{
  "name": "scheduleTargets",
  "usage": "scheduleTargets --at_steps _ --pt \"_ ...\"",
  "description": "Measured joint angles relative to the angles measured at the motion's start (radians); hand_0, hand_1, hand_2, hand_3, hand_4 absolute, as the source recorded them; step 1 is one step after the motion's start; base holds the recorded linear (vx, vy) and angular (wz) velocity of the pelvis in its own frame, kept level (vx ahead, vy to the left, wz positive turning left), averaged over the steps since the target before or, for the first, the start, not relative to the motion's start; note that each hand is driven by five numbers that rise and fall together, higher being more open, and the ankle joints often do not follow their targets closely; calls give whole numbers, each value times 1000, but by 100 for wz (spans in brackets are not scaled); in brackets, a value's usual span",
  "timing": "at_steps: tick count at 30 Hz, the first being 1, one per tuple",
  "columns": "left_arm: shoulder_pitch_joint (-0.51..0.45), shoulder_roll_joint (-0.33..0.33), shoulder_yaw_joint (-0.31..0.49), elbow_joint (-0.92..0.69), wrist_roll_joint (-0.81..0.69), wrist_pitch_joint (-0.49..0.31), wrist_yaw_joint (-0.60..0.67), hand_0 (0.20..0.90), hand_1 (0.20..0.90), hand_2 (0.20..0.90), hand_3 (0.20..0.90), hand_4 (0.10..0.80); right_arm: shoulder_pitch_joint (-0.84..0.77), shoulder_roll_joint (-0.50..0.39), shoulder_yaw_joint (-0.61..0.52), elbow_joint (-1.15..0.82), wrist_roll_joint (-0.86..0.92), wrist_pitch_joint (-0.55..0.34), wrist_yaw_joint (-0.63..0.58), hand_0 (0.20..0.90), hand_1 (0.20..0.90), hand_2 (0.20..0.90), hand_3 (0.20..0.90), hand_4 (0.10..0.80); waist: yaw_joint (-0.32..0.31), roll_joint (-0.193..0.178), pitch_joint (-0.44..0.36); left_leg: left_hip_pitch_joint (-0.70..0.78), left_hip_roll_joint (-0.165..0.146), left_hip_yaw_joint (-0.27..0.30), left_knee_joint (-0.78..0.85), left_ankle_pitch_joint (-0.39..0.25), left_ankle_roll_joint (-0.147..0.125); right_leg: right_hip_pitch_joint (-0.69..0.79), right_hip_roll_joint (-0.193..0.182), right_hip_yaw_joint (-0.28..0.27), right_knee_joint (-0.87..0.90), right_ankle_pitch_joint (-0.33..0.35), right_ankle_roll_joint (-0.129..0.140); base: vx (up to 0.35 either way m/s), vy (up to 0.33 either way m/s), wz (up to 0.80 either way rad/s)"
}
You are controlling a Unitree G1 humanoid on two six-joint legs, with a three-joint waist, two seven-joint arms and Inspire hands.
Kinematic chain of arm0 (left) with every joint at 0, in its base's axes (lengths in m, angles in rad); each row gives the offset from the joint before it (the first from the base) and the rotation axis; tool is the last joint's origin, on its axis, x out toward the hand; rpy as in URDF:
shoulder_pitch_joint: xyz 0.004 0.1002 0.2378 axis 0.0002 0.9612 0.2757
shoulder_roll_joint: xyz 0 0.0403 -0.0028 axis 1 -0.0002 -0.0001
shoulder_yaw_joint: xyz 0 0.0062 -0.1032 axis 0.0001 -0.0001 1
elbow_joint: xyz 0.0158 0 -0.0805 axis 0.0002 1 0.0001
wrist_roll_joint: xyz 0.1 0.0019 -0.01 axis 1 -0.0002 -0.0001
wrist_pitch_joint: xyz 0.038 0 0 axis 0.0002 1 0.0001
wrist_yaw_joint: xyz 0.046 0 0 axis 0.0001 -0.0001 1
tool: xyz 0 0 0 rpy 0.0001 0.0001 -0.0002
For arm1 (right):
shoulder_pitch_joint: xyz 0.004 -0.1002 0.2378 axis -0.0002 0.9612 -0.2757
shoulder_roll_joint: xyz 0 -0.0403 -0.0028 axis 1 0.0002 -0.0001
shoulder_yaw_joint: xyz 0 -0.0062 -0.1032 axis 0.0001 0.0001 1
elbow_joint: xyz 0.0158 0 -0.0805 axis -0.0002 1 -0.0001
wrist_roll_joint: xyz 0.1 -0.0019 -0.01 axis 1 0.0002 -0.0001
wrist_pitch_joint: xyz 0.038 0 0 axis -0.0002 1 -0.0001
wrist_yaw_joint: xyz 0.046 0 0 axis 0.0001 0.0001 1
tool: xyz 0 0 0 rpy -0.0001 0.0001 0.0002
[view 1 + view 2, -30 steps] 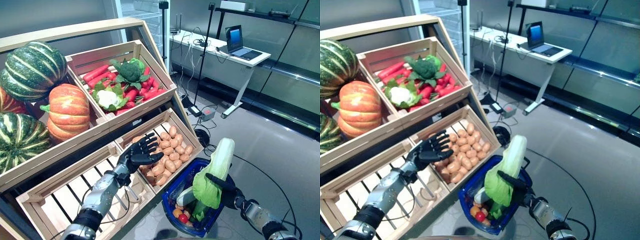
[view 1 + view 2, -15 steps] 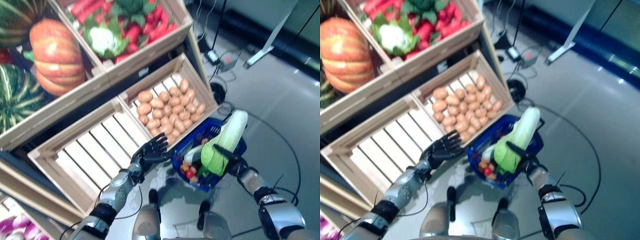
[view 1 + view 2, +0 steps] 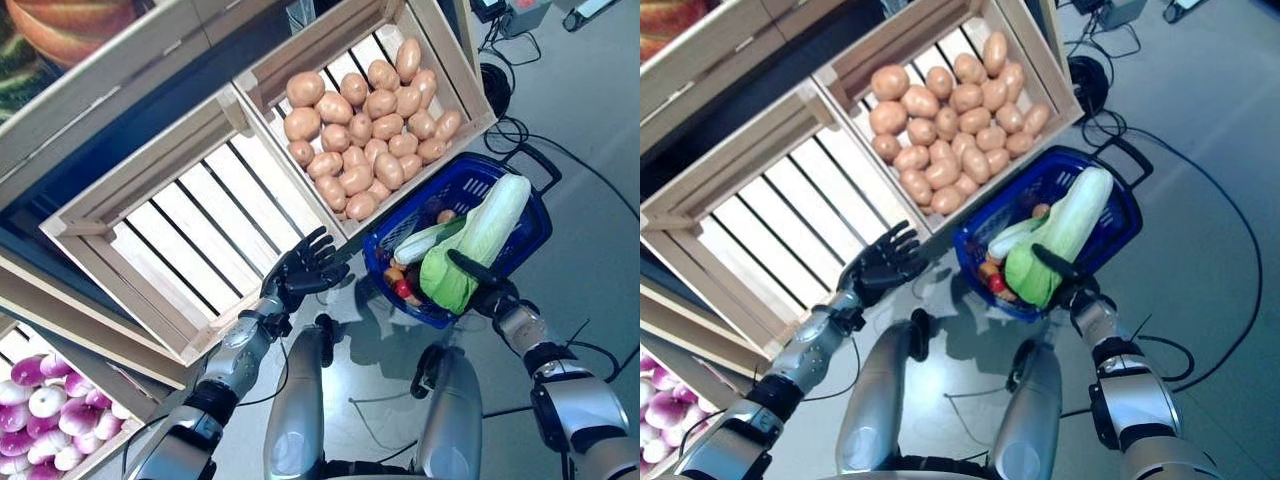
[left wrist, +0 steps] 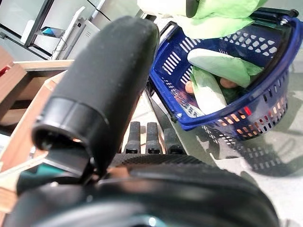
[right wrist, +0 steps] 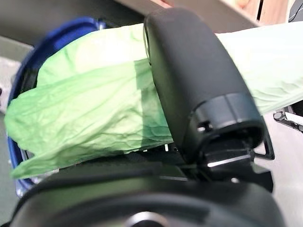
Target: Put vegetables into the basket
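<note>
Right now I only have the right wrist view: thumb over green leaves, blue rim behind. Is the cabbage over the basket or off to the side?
Observer: Over it. The right hand grips the napa cabbage at its leafy end, lying across the blue basket.
Operator: Anything in the basket already?
Observer: Yes. The left wrist view shows a pale green vegetable inside; the eye views add small red and orange pieces.
Operator: Left hand in the way?
Observer: No. The left hand is open, off the basket's side, near the empty slatted crate.
</note>
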State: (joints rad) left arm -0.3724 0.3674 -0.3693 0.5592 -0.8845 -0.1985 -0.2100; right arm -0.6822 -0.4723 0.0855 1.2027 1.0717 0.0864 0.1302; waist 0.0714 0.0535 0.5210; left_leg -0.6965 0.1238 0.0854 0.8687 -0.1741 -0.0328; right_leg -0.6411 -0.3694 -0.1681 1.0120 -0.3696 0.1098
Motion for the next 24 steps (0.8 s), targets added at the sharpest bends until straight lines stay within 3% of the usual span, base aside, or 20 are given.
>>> scheduleTargets --at_steps 3,4,24 --pt "-8 1 -16 -10 -26 -4 5 900 900 900 900 800 -19 -22 0 12 0 0 -6 300 300 300 300 400 -1 1 2 -41 3 -9 36 -2 -4 -46 -2 6 46 -12 -8 -46 -4 2" --pt "-11 0 -21 -11 -26 -4 5 900 900 900 900 800 -24 -30 0 12 0 0 -11 900 900 900 900 800 -2 1 2 -53 4 -11 46 -3 -4 -56 -2 7 59 -15 -10 0 0 0" --pt "-15 12 -42 -34 -35 -5 37 900 900 900 900 800 -54 -50 -3 20 5 0 -86 900 900 900 900 800 2 1 2 -14 14 -22 25 -3 -18 -14 5 -11 50 -23 -20 0 5 0"
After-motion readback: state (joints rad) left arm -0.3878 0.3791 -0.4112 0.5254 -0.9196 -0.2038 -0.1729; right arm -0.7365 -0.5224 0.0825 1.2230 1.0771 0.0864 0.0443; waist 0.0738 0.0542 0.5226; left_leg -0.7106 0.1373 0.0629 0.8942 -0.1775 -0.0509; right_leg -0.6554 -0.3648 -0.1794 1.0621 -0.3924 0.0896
